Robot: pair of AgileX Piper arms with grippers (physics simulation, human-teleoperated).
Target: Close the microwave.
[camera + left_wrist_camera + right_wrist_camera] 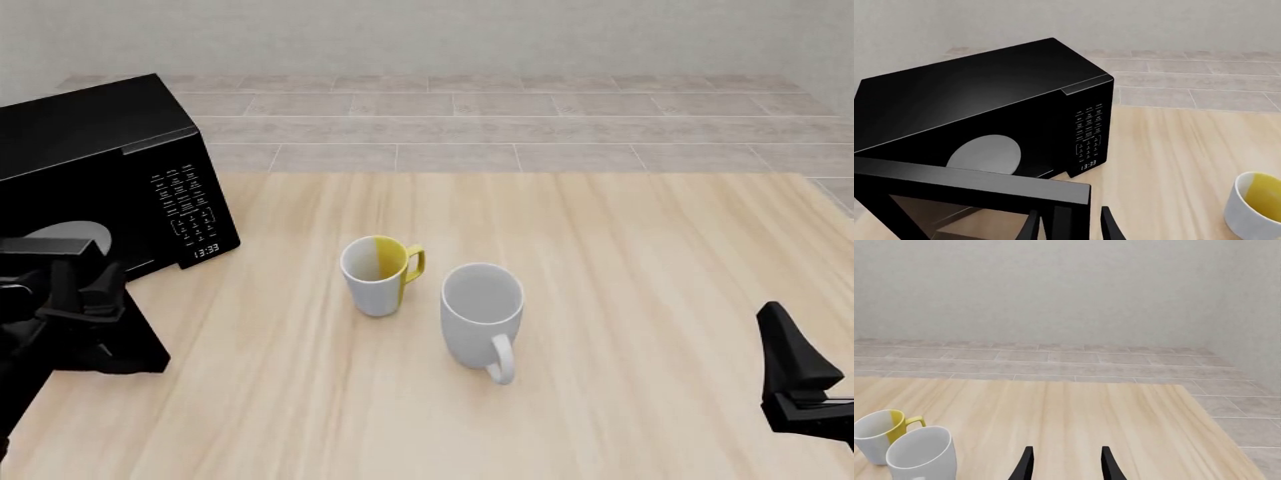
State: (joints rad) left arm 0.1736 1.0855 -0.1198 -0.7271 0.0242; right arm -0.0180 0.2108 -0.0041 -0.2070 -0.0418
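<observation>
Microwave [114,180] sits at your table's [641,300] far-left corner; its door [971,192] swings toward your spread left gripper [1071,225], whose fingers straddle the door's edge.

Sim kitchen-ish setup, wood table [601,300], microwave [94,170], 2 mugs [478,310], tiled floor [534,130], plain wall [1054,285]

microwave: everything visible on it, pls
The microwave is a large glossy black box at the table's far left. Its door is swung open, showing the round grey turntable inside. Right of the cavity is a white-labelled keypad with a small clock display under it. The left tool is at the door's free edge; whether they touch can't be told.
</observation>
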